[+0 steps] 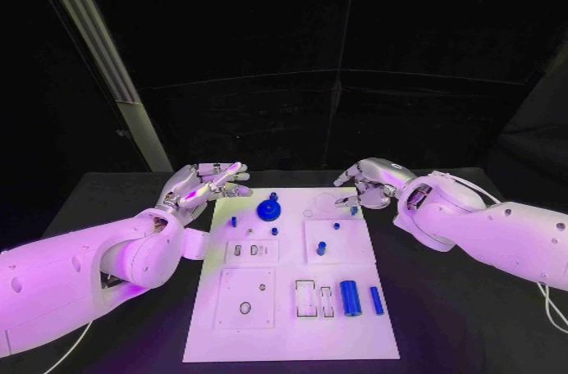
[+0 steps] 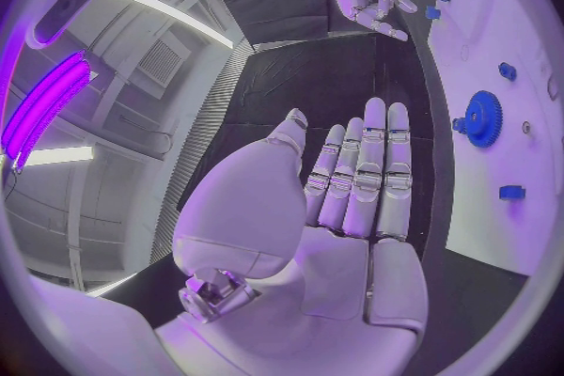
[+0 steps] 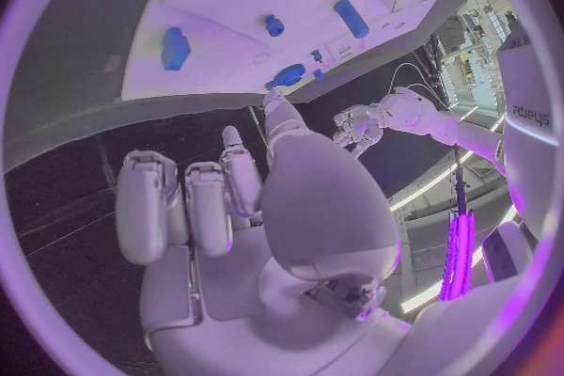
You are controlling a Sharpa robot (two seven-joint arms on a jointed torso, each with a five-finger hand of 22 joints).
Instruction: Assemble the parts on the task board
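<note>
Blue gear (image 1: pixel 270 209) lies near the task board (image 1: pixel 292 341) far edge, between both empty hands; left hand (image 1: pixel 203 183) released, right hand (image 1: pixel 369 185) loosely curled, left hand nearer

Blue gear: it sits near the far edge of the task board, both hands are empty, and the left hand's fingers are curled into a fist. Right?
Not quite. The blue gear does sit near the far edge of the task board, and both hands are empty, but the left hand is no fist: the left wrist view shows its fingers stretched out straight. The right hand has its fingers partly curled.
</note>
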